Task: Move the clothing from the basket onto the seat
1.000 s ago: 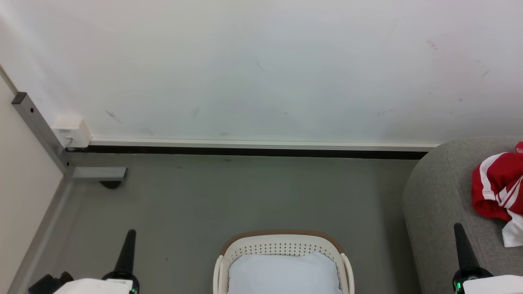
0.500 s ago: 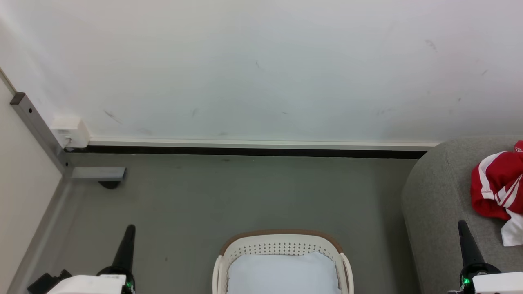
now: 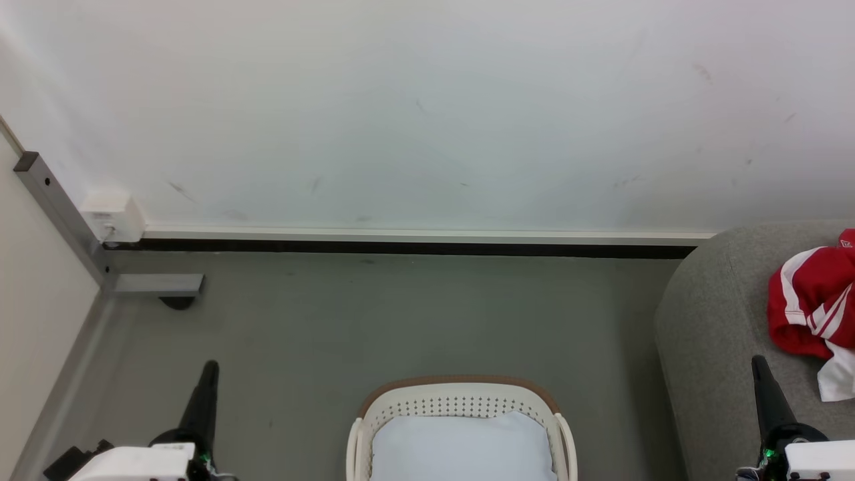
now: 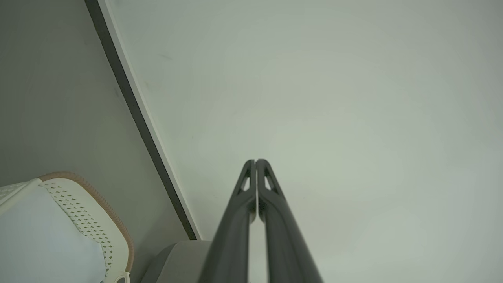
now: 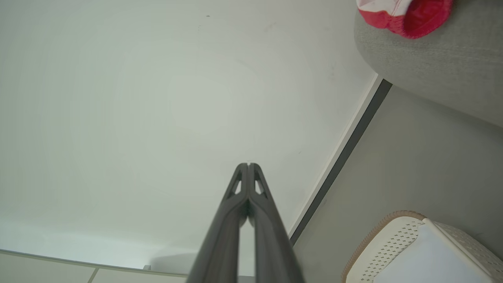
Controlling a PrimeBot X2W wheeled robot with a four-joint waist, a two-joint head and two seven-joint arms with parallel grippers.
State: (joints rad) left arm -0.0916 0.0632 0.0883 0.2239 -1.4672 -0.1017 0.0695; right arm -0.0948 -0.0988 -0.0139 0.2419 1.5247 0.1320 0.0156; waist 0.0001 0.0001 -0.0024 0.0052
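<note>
Seemingly soft and light, the clothing (image 3: 801, 304) at frame right wants pinching at a raised fold — left tool (image 3: 208, 374) and right tool (image 3: 761, 374) sit closed, empty.

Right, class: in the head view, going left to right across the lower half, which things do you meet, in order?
In order: left hand → basket → right hand → clothing.

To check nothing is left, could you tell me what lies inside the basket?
Inside the basket lies a pale white pad with nothing resting on it. Anything beneath the pad is covered, and the basket's near end is out of frame.
</note>
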